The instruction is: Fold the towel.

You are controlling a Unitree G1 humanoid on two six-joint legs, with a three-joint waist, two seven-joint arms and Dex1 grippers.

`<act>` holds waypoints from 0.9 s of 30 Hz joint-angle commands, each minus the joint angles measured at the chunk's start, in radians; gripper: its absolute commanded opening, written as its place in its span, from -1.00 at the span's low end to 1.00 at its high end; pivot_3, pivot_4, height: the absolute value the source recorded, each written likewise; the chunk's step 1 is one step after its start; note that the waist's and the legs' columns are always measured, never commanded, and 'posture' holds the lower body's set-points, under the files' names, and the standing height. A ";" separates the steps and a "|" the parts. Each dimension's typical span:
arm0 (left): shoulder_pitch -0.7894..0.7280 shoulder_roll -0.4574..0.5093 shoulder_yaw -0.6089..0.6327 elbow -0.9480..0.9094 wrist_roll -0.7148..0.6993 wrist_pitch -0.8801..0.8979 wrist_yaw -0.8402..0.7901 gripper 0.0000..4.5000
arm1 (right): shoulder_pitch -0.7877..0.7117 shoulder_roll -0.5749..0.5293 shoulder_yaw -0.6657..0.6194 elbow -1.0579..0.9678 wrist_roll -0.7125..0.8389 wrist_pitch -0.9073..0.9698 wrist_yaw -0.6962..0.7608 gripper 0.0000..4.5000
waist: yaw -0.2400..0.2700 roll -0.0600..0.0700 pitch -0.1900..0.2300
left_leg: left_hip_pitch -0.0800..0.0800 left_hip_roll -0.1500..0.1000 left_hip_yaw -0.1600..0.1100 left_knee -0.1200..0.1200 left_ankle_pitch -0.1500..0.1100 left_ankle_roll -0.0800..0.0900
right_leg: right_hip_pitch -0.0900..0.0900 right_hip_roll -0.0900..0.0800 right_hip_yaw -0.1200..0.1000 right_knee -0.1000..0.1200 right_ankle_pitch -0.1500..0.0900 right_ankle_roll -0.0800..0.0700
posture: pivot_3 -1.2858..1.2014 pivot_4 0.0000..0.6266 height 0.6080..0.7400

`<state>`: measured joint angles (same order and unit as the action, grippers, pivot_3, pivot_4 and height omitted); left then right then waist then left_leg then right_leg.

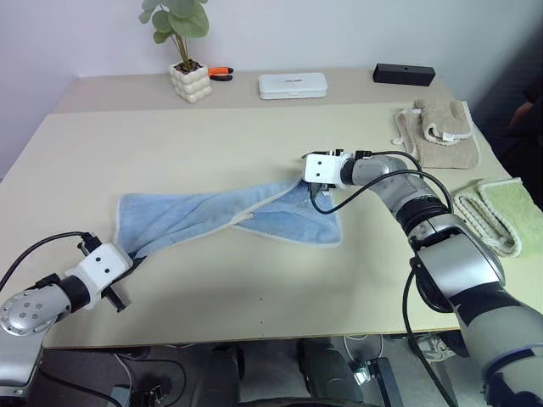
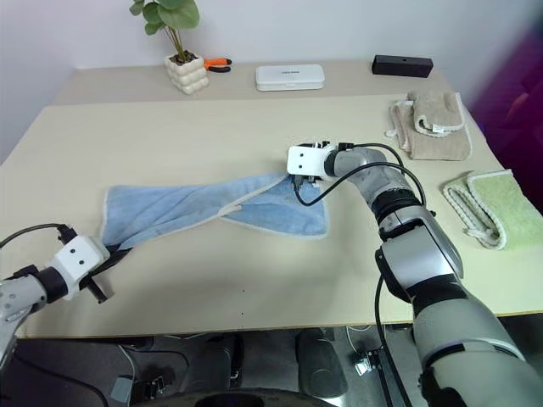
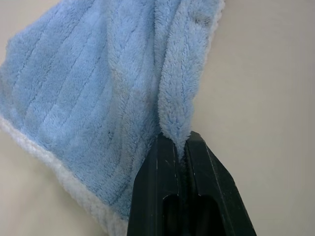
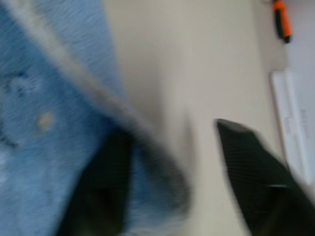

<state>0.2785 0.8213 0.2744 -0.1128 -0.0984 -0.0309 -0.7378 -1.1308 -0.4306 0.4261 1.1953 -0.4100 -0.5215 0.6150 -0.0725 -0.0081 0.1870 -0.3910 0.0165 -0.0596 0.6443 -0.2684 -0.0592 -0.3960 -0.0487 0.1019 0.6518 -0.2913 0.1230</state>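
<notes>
Surface: beige bench (image 1: 254, 288) against a pale wall, carrying everything.
Towel: light blue terry towel with white stitched edging (image 1: 204, 216) lies twisted mid-bench, stretched between both grippers.
Left gripper (image 3: 181, 147): near the front left edge, black fingers pinched on a towel corner.
Right gripper (image 4: 172, 162): mid-bench, fingers apart, straddling the towel's far edge.

Both arms reach forward, well apart.
Left gripper (image 3: 181, 147) pinched closed; right gripper (image 4: 172, 162) fingers (image 4: 256, 172) spread, wrist angled inward.
</notes>
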 commanded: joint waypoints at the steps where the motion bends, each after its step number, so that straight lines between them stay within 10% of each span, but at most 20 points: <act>1: 0.036 -0.010 0.001 -0.008 0.009 0.014 -0.003 -1.00 | -0.022 -0.020 -0.025 -0.006 0.008 -0.055 0.009 -0.73 | -0.002 0.000 0.000 | 0.000 0.000 0.000 0.000 0.000 0.000 | 0.000 0.000 0.000 0.000 0.000 0.000 | 0.03 -0.52 0.92; 10: -0.118 -0.023 0.019 0.048 -0.069 0.066 -0.007 -1.00 | 0.052 -0.165 -0.111 -0.217 0.106 -0.098 0.146 -0.97 | 0.003 0.002 0.002 | 0.000 0.000 -0.001 0.001 0.000 0.000 | 0.000 0.001 0.000 0.003 0.000 0.000 | 0.03 -0.52 0.92; 21: -1.225 -0.041 -0.068 0.775 0.068 -0.078 0.287 -1.00 | -0.287 -0.295 -0.193 -0.188 0.030 0.006 -0.115 -0.97 | -0.007 -0.005 0.009 | -0.004 -0.002 -0.003 0.002 0.008 -0.004 | -0.008 0.001 -0.002 0.012 0.003 0.000 | 0.03 -0.52 0.92; 27: -1.165 0.009 -0.112 0.747 0.036 -0.124 0.079 -1.00 | -0.165 -0.314 -0.254 -0.423 0.205 0.069 0.145 -0.97 | -0.030 -0.005 0.008 | -0.001 -0.002 0.000 -0.014 0.008 -0.004 | -0.015 -0.001 -0.002 0.010 0.002 0.002 | 0.03 -0.52 0.92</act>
<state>-0.9220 0.7947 0.1579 0.6713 -0.0426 -0.1564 -0.5995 -1.3230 -0.7251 0.2072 0.8624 -0.2759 -0.4835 0.6812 -0.1028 -0.0129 0.1953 -0.3932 0.0150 -0.0595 0.6299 -0.2605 -0.0636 -0.4121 -0.0494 0.0997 0.6618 -0.2895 0.1249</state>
